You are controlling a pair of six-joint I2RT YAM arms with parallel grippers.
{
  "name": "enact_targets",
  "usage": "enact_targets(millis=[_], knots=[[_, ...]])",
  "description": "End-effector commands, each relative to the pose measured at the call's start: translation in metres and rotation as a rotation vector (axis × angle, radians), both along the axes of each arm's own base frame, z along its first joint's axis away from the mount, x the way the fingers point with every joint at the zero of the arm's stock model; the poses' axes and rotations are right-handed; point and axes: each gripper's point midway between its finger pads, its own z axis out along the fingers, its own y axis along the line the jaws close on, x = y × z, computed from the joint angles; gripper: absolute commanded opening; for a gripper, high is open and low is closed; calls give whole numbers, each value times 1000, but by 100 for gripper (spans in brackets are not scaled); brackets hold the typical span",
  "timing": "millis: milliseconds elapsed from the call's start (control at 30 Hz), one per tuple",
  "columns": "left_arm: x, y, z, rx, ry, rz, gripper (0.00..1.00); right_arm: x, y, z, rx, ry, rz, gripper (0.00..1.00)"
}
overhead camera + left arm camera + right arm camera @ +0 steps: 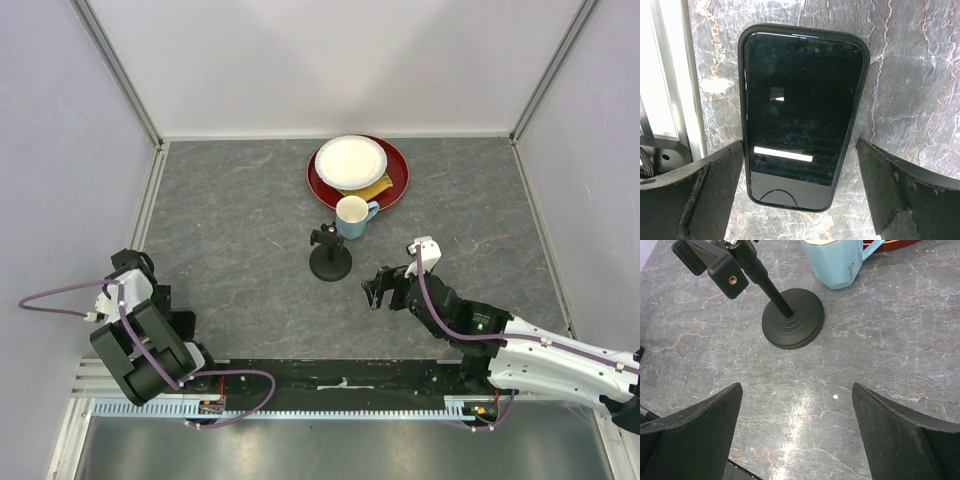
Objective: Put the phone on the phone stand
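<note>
Hanging low on the left, the left end effector (799,146) is spread wide, one finger on each side of the phone (802,100) lying flat on the counter (910,75). In the middle stands the phone stand (330,262). On the right, the right end effector (378,290) is wide apart too, near the stand.

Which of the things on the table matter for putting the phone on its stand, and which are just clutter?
Job: phone, phone stand.
Lying about: blue mug, white plate, red plate beneath it.
</note>
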Motion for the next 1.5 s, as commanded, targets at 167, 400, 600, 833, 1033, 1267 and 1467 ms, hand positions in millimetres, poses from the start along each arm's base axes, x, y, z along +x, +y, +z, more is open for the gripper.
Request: enact_targets(millis=[167,400,600,833,1033,1267,1467], knots=[[7,-1,-8,0,-55,70,97,5,1,6,29,-18,-21,98],[23,-3,-2,19,-198,111,96,5,4,7,28,-13,-18,98],[27,0,-2,28,-216,110,92,5,1,16,45,-27,-21,98],[28,2,-5,-14,-137,92,49,4,0,20,58,-27,-22,98],[40,-7,-7,-63,-206,48,2,7,3,24,53,-26,-31,98],[97,-32,33,-145,-555,-126,2,6,6,16,47,-1,-30,98],[160,-52,135,-55,-1040,-504,2,14,11,14,24,4,-58,97]])
